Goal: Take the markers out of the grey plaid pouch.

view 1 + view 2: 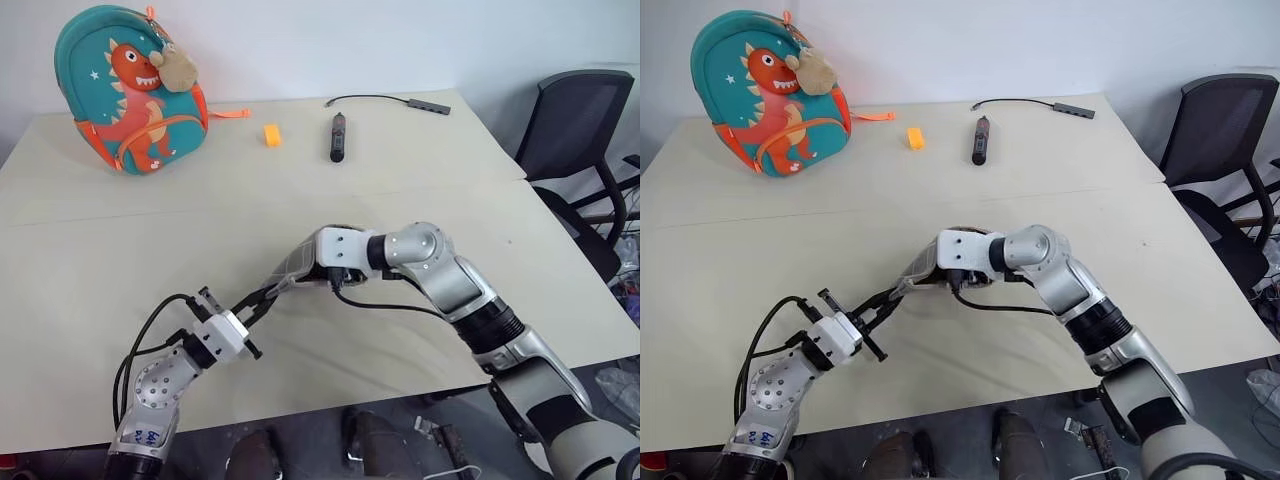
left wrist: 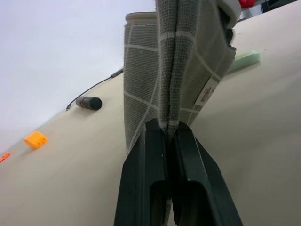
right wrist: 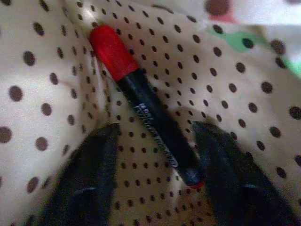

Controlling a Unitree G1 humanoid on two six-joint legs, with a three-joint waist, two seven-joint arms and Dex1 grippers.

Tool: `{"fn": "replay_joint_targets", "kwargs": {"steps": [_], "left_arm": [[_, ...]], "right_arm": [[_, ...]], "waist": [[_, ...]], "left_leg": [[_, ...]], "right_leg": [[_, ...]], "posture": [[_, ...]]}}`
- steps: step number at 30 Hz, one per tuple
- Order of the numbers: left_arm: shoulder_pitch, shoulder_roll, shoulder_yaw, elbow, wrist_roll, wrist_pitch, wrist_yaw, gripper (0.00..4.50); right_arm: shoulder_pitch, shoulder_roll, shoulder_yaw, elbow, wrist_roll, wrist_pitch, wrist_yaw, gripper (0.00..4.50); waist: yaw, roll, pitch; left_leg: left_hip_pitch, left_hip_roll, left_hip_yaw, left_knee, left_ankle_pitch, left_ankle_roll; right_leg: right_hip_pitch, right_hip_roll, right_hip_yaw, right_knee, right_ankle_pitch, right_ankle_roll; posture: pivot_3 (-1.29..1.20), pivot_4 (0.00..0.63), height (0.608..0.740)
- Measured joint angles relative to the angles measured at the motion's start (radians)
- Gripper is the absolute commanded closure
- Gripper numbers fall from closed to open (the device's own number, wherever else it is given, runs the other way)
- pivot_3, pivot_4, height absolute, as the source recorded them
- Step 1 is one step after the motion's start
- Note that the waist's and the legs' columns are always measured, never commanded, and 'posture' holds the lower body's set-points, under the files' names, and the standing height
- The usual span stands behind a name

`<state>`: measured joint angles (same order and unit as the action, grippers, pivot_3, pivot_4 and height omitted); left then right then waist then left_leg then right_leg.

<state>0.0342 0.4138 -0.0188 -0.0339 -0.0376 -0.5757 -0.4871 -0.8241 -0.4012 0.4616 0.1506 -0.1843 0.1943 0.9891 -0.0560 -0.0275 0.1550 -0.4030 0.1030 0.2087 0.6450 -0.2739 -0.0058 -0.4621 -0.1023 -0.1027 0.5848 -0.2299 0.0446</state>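
The grey plaid pouch (image 1: 288, 268) is held up off the table (image 1: 120, 230) near its middle. My left gripper (image 2: 165, 128) is shut on the pouch's fabric edge from the near side. My right gripper (image 3: 155, 129) reaches into the pouch's mouth and is open inside the tan dotted lining. The red marker (image 3: 141, 101), with a black body and a red cap, lies on the lining between the two black fingers (image 3: 94, 160), which stand apart from it. A light-green highlighter (image 2: 244, 60) lies on the table just beyond the pouch.
A teal dinosaur backpack (image 1: 135, 90) stands at the far left of the table. An orange block (image 1: 272, 135), a thick black stick (image 1: 338, 137) and a cabled adapter (image 1: 425, 104) lie along the back. An office chair (image 1: 580, 130) stands right of the table.
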Motion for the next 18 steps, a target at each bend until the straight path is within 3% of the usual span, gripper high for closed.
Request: {"fn": "replay_joint_targets", "kwargs": {"steps": [18], "left_arm": [[0.001,0.001,0.001,0.010,0.000,0.021,-0.010,4.50]], "right_arm": [[-0.055,0.056,0.028,0.219,-0.106,-0.197,-0.090,1.73]], "waist": [[-0.003,0.000,0.000]], "left_leg": [[0.000,0.000,0.000,0.000,0.000,0.000]], "right_leg": [[0.000,0.000,0.000,0.000,0.000,0.000]], "posture": [[0.00,0.150,0.740]]}}
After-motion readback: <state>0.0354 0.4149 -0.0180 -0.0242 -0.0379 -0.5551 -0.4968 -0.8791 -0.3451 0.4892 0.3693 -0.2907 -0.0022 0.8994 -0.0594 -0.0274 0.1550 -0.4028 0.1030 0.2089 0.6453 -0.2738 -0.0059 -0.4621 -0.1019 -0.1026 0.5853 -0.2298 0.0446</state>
